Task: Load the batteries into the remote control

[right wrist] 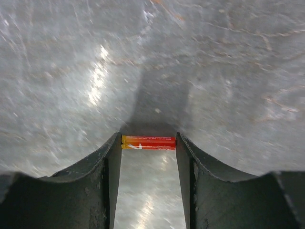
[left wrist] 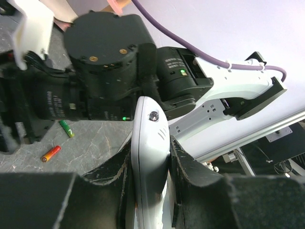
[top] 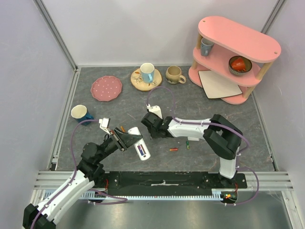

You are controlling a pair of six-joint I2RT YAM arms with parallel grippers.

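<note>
The white remote control is gripped on its sides by my left gripper, held tilted above the table; a dark purple patch shows on its upper face. In the left wrist view the remote stands between both pads. My right gripper hovers just right of the remote. It holds a red-orange battery end to end between its fingertips, above the table. A second red-orange battery and a green battery lie on the table; both also show in the left wrist view, red-orange and green.
A pink two-tier shelf stands at the back right with a beige square board on its base. A pink plate, a blue mug on a wooden saucer, a beige mug and a blue cup are at the back and left.
</note>
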